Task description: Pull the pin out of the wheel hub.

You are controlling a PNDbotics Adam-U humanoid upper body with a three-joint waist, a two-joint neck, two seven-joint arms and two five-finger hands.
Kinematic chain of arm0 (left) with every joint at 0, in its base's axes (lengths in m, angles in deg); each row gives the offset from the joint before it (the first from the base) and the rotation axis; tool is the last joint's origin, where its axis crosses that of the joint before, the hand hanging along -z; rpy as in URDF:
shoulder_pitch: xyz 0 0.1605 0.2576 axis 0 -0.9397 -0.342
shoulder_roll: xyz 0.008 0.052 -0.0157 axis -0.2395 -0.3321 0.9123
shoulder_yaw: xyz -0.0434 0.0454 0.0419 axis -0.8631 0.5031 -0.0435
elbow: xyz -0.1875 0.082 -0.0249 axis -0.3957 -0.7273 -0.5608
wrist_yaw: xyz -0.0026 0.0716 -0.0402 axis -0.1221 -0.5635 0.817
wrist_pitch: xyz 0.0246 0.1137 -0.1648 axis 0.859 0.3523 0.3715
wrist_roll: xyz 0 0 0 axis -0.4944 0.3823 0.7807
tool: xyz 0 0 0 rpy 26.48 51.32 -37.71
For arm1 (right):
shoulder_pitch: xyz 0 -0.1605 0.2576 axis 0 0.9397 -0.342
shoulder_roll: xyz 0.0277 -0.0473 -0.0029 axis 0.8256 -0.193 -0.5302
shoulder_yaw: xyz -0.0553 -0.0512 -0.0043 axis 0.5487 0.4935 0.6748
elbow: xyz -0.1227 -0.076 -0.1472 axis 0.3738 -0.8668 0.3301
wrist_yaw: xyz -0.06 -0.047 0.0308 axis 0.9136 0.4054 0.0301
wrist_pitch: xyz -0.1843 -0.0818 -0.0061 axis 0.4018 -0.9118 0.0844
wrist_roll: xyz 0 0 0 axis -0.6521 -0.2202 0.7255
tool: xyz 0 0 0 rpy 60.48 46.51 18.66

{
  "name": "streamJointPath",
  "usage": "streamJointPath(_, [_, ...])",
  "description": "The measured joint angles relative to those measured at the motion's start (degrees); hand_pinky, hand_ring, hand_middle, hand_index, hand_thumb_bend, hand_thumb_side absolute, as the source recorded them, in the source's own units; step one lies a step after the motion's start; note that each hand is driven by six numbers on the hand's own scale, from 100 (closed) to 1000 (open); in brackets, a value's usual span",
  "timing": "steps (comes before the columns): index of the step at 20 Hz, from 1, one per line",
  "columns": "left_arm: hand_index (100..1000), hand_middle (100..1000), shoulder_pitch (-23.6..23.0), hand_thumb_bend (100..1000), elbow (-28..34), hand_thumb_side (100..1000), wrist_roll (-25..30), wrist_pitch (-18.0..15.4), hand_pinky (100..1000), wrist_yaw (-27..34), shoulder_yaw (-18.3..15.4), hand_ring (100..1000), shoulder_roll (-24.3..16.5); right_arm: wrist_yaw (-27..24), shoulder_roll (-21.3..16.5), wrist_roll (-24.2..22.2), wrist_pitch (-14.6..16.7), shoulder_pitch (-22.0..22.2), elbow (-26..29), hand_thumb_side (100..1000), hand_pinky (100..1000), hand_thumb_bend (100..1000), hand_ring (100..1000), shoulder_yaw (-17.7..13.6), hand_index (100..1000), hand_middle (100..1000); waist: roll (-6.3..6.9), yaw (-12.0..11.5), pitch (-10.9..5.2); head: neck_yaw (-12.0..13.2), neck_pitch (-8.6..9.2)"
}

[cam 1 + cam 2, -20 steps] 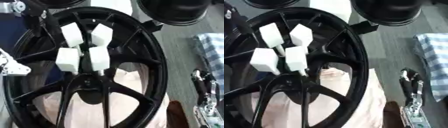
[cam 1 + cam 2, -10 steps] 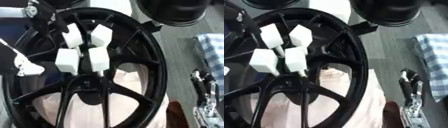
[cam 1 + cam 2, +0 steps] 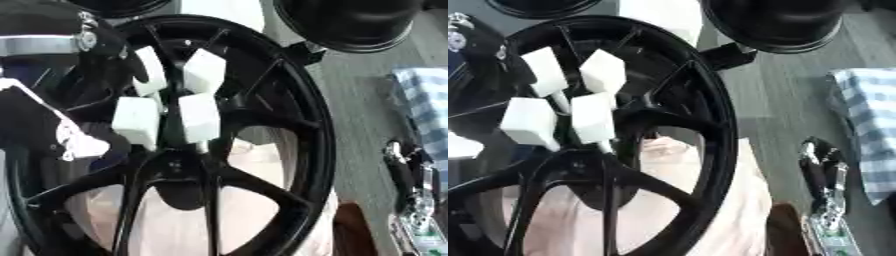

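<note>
A black spoked wheel hub (image 3: 317, 131) lies flat and fills most of both views. Several pins with white block heads stand in a cluster above its centre (image 3: 179, 172): two at the back (image 3: 204, 70) and two at the front (image 3: 199, 117). My left hand (image 3: 87, 85), black below a silver wrist band, lies over the wheel's upper left, right beside the left-hand blocks (image 3: 136, 120). Its dark fingers merge with the spokes, so touch or hold on a block is unclear. My right hand (image 3: 822, 170) rests idle at the right edge, fingers up and relaxed.
A pink cloth (image 3: 741, 200) lies under the wheel. Two black round objects (image 3: 350, 22) stand beyond its far rim. A blue chequered cloth (image 3: 872, 125) lies at the right on the grey surface (image 3: 772, 100).
My left arm has come in from the left edge, across the wheel's left rim, up to the white blocks. The right hand has stayed put.
</note>
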State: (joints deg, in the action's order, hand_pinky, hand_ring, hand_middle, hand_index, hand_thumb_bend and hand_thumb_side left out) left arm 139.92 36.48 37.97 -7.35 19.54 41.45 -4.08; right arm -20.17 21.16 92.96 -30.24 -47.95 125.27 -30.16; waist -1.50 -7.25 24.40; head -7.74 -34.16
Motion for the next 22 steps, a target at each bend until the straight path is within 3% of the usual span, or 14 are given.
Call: streamJointPath(22, [795, 674, 0.3, 346, -2.2, 267, -0.5, 0.5, 627, -6.2, 2.4, 631, 3.0, -0.4, 0.1, -0.1, 0.1, 0.0, 0.0, 440, 716, 135, 671, 0.0, 685, 578, -0.23, 0.2, 0.04, 0.2, 0.07])
